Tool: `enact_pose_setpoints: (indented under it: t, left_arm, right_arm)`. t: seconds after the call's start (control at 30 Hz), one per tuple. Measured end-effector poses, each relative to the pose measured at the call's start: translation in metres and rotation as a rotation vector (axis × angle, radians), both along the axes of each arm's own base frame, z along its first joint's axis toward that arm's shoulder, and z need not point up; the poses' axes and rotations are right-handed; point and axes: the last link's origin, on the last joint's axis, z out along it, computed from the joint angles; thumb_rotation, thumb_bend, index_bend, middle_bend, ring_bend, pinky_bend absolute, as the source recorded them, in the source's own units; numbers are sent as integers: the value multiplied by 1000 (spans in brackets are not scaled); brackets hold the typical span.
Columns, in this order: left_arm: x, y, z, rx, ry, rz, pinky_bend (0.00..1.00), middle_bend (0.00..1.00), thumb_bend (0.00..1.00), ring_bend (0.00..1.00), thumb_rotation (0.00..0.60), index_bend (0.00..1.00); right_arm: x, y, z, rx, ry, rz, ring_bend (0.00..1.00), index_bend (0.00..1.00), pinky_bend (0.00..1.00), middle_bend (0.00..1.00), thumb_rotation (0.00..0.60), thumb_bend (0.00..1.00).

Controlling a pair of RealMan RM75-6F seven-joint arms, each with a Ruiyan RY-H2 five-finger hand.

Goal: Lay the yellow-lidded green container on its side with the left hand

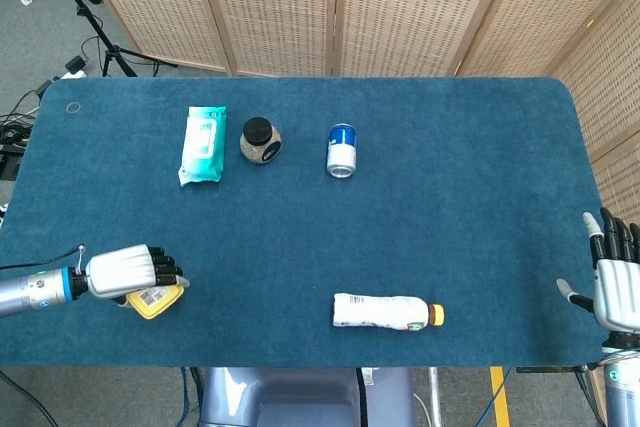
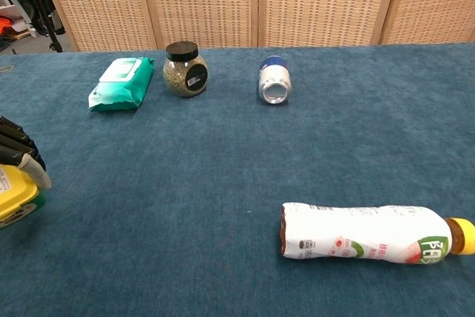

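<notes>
1. One container (image 1: 152, 299), yellow lid showing, sits tipped at the bench's (image 1: 450, 197) near-left edge, gripped under the left hand (image 1: 125, 271).
2. Release appears to remain; whether it rests on the cloth is unclear.
3. Right hand (image 1: 617, 282) hangs spread, holding nothing.

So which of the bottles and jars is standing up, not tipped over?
The little black-lidded jar beside the green wipes pack. It stands upright, while the blue can and the white bottle lie on their sides.

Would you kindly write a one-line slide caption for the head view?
Left hand holds the yellow-lidded green container near the blue table's front-left corner; right hand idles open.
</notes>
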Motion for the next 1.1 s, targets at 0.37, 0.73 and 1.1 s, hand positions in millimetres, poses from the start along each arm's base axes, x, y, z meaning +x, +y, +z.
enact_pose_setpoints:
  t: [0.37, 0.73, 1.1]
  left_arm:
    - [-10, 9, -5, 43, 109, -33, 380, 24, 0, 86, 600, 131]
    - [-8, 23, 5, 150, 137, -70, 288, 0, 0, 0, 600, 24]
    - [-9, 30, 32, 258, 106, -49, 288, 0, 0, 0, 600, 24]
  right_arm:
    - [0, -1, -4, 0, 11, -11, 0, 0, 0, 0, 600, 0]
    - [1, 1, -3, -1, 1, -3, 0, 0, 0, 0, 600, 0]
    - [3, 3, -4, 14, -12, 5, 0, 0, 0, 0, 600, 0]
